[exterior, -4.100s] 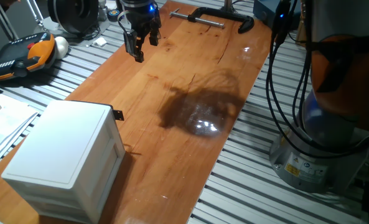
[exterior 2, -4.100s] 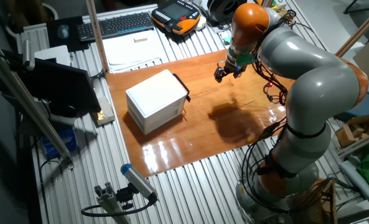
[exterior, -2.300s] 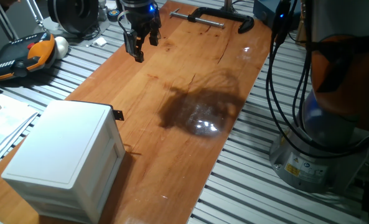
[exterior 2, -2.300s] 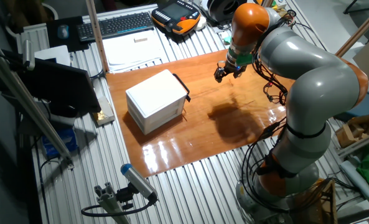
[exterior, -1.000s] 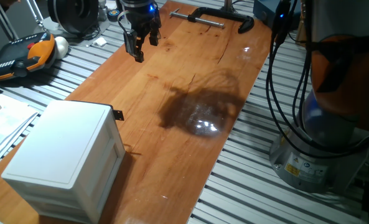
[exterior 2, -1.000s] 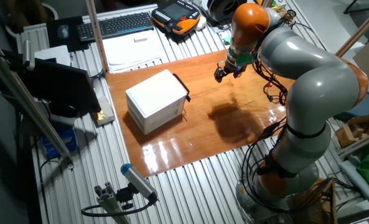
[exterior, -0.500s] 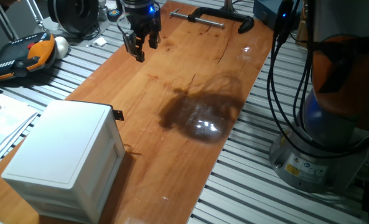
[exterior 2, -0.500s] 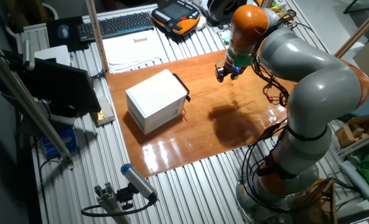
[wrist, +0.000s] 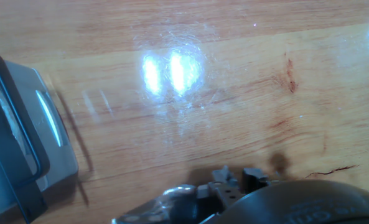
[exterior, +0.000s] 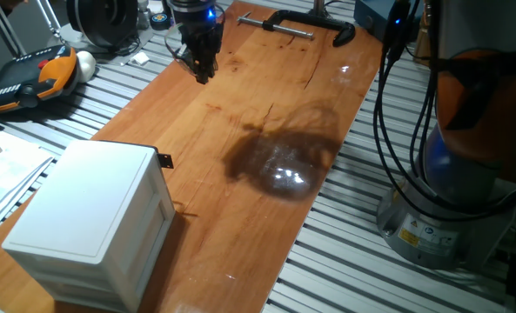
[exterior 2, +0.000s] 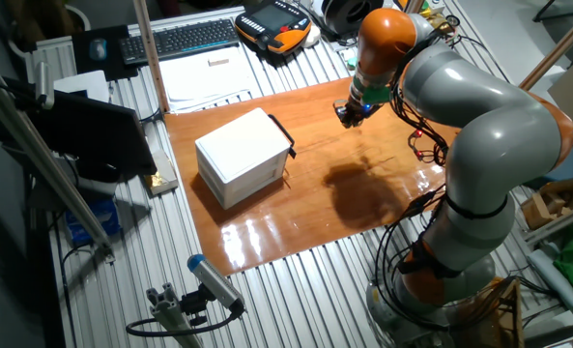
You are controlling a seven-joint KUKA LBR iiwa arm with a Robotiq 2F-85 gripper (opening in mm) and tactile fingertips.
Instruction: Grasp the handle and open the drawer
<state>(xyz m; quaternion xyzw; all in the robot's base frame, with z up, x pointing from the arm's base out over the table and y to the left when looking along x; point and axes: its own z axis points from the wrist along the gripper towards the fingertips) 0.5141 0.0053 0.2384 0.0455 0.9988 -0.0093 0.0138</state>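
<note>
The white cabinet (exterior: 88, 213) stands at the near left of the wooden board, and its top tier is the drawer (exterior: 164, 184), which is closed. The handle (exterior: 164, 161), a long black bar, sticks out from the drawer's top front edge. It also shows in the other fixed view (exterior 2: 279, 130). My gripper (exterior: 204, 71) hangs over the far end of the board, well away from the cabinet, and also shows in the other fixed view (exterior 2: 347, 113). It holds nothing. The hand view shows bare wood and part of the cabinet at the left edge, with my gripper fingers at the bottom.
A large black clamp (exterior: 314, 22) lies at the far edge of the board. An orange teach pendant (exterior: 31, 76) and papers lie to the left on the slatted table. The robot base and its cables (exterior: 440, 165) stand at the right. A keyboard (exterior 2: 185, 39) lies behind the cabinet.
The gripper has been closing, so its fingers are now nearer together, and it has shifted slightly. The cabinet and drawer have not moved.
</note>
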